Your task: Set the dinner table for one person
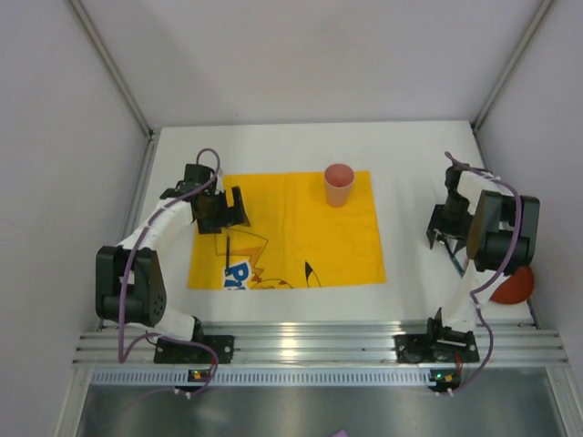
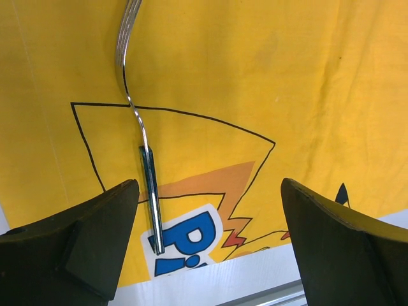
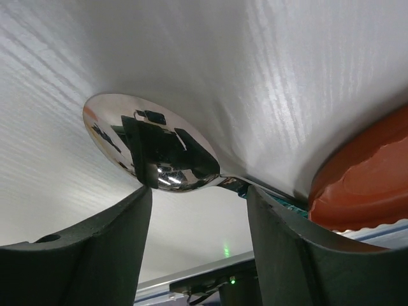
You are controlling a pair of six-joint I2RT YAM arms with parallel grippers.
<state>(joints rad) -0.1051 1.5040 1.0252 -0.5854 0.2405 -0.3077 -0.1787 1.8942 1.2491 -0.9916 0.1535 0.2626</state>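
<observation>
The white dinner table (image 1: 410, 150) carries a yellow cartoon-printed mat (image 1: 301, 228). A pink cup (image 1: 339, 184) stands upright on the mat's far edge. A fork (image 1: 226, 252) lies flat on the mat's left part. In the left wrist view the fork (image 2: 135, 115) lies ahead of my open, empty left gripper (image 2: 210, 220), nearer its left finger. My left gripper (image 1: 219, 209) hovers over the mat's left edge. My right gripper (image 1: 449, 232) is low over the bare table on the right. In its wrist view it (image 3: 199, 191) is open, fingertips either side of the neck of a shiny spoon (image 3: 150, 143).
A red plate (image 1: 516, 286) lies at the table's near right corner, partly behind the right arm. It also shows in the right wrist view (image 3: 366, 178) just past the spoon's handle. The silver rail (image 1: 319, 341) runs along the near edge. Grey walls close in the sides.
</observation>
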